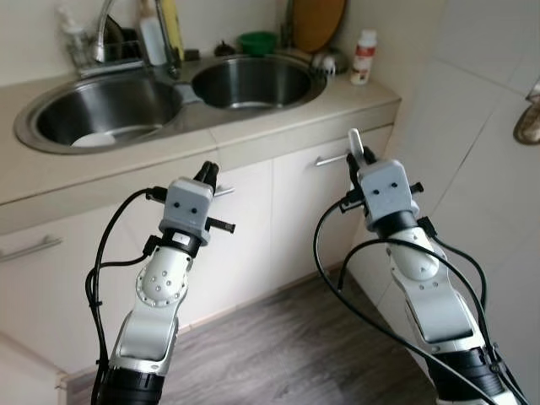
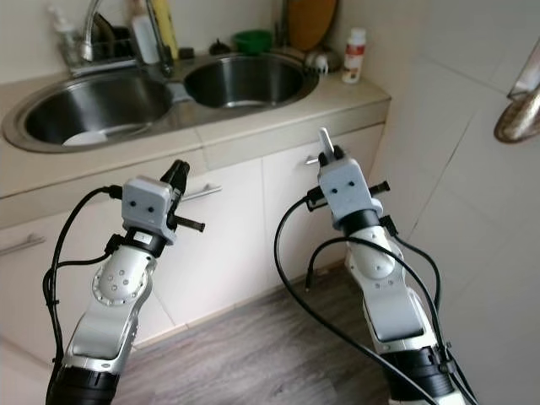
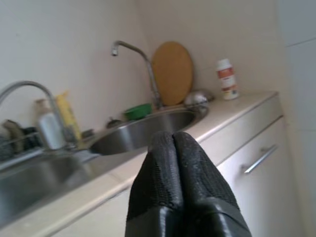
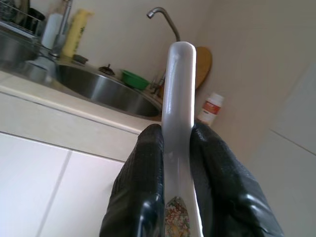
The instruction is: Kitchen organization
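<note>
- A white spoon handle is clamped between the right gripper's two black fingers; its tip stands up past the fingertips, and the bowl end is cut off at the frame edge.
- A patterned patch low on the handle is too small to be made out.
- The left gripper is seen pressed shut, with nothing between its fingers.
- Beyond both grippers, a double sink is set in the counter above white cabinet doors.
- Past the right gripper's tip, a white bottle stands by the wall.
</note>
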